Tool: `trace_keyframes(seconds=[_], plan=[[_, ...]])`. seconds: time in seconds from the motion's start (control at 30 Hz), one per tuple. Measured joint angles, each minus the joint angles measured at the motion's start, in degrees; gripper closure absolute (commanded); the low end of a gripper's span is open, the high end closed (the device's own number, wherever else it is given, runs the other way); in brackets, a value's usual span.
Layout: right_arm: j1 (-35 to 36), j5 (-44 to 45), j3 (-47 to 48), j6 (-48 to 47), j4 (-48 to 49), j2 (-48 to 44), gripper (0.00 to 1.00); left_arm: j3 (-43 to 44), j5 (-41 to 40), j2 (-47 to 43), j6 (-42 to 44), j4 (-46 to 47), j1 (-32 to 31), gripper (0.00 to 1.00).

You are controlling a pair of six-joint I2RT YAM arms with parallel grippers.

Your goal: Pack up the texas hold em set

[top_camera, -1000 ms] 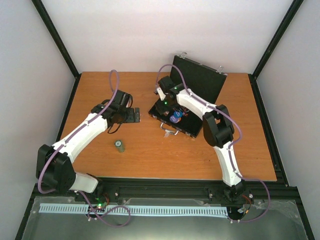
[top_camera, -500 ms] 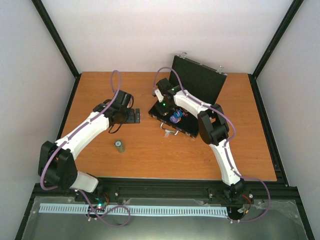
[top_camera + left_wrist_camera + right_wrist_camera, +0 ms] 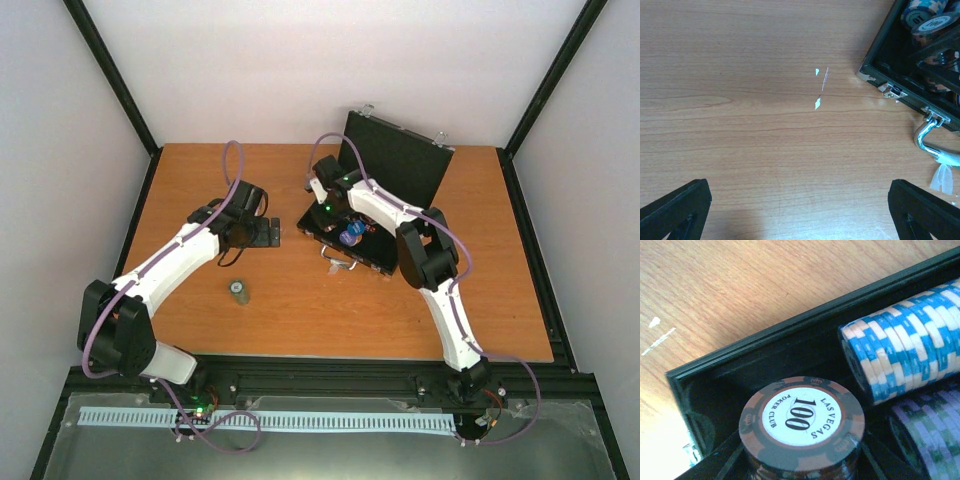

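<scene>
This is a robotics lab test cell. Plain white panels close in the far, left and right sides, held by black frame posts. A wooden table carries a white left arm and right arm, bolted to a black rail at its near edge.

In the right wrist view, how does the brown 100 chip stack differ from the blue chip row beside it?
The brown 100 chip stack faces the camera with its printed label; the blue chip row shows only its striped edges. The brown stack sits nearest the corner of the black case; the blue row lies to its right. Both are inside that case.
</scene>
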Motion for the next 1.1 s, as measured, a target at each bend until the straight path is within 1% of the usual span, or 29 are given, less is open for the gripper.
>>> trace_keyframes(seconds=[0.17, 0.3, 0.37, 0.47, 0.57, 0.67, 0.77, 0.87, 1.0, 1.1], plan=[[-0.1, -1.0, 0.1, 4.0, -1.5, -3.0, 0.97, 0.0, -0.1, 0.0, 0.2, 0.0, 0.2, 0.00], [-0.7, 1.1, -1.2, 10.5, -1.8, -10.3, 0.97, 0.0, -0.1, 0.0, 0.2, 0.0, 0.3, 0.00], [-1.6, 3.0, -3.6, 14.4, -1.3, -15.2, 0.97, 0.0, 0.0, 0.0, 0.2, 0.0, 0.3, 0.00], [-4.8, 5.0, -10.1, 20.3, 0.5, -22.4, 0.97, 0.0, 0.0, 0.0, 0.2, 0.0, 0.3, 0.00], [-10.4, 6.7, -18.5, 25.0, 2.1, -26.6, 0.97, 0.0, 0.2, 0.0, 0.2, 0.0, 0.3, 0.00], [-15.8, 8.7, -25.6, 27.4, 2.4, -26.9, 0.97, 0.0, 0.2, 0.0, 0.2, 0.0, 0.3, 0.00], [-18.7, 10.2, -30.1, 28.4, 0.9, -26.4, 0.97, -0.1, 0.4, 0.0, 0.2, 0.0, 0.3, 0.00], [-19.0, 10.5, -31.1, 29.0, 0.6, -26.0, 0.97, -0.1, 0.7, 0.0, 0.2, 0.0, 0.3, 0.00], [-19.1, 9.5, -31.0, 29.9, 2.8, -25.4, 0.97, -0.1, 0.9, 0.0, 0.2, 0.0, 0.3, 0.00], [-19.4, 8.4, -30.6, 30.5, 4.1, -22.9, 0.97, -0.1, 1.0, 0.0, 0.2, 0.0, 0.3, 0.00]])
